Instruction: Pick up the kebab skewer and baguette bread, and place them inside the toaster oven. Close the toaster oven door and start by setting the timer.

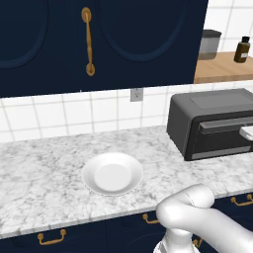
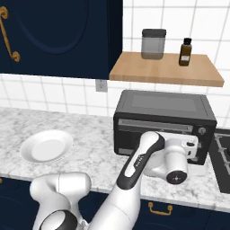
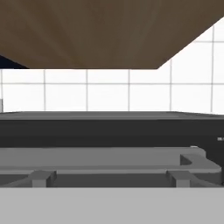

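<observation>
Your claw (image 2: 191,150) sits spread wide, gripping nothing, right at the toaster oven door (image 2: 157,134), which looks shut; the toaster oven (image 2: 164,105) stands near the worktop's right end. Judging by the bare plate (image 2: 46,146), you now need the timer knob (image 2: 201,131).

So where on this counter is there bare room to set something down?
Bare marble left of the white plate, and between it and the toaster oven. Crowded in front of the toaster oven door, where the arm reaches in.

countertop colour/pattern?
White marble countertop with grey speckled veining; clearest in the left base view.
</observation>
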